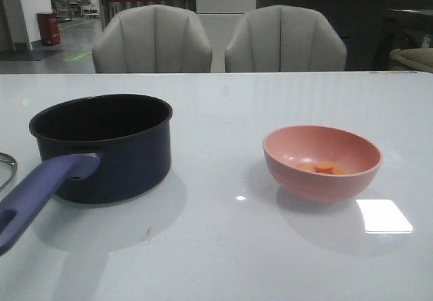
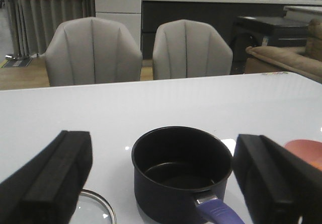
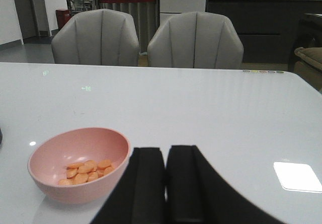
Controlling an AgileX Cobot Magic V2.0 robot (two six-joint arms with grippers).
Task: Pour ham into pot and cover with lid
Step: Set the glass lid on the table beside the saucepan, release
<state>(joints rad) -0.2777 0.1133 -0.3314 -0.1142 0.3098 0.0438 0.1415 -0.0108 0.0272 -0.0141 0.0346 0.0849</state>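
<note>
White tabletop (image 1: 223, 247) stretches before me, two grey chairs (image 1: 152, 40) behind it; the pot (image 1: 101, 145) sits on my left side, upright and empty; the lid (image 2: 95, 211) lies just beside it; the ham (image 3: 85, 171) rests in the pink bowl (image 1: 323, 162) to my right; my left gripper (image 2: 161, 183) gapes wide, holding nothing; my right gripper (image 3: 166, 178) is pressed closed, empty.

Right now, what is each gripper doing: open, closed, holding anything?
Left gripper: open and empty, fingers spread either side of the pot.
Right gripper: closed on nothing, beside the pink bowl with the ham.
</note>
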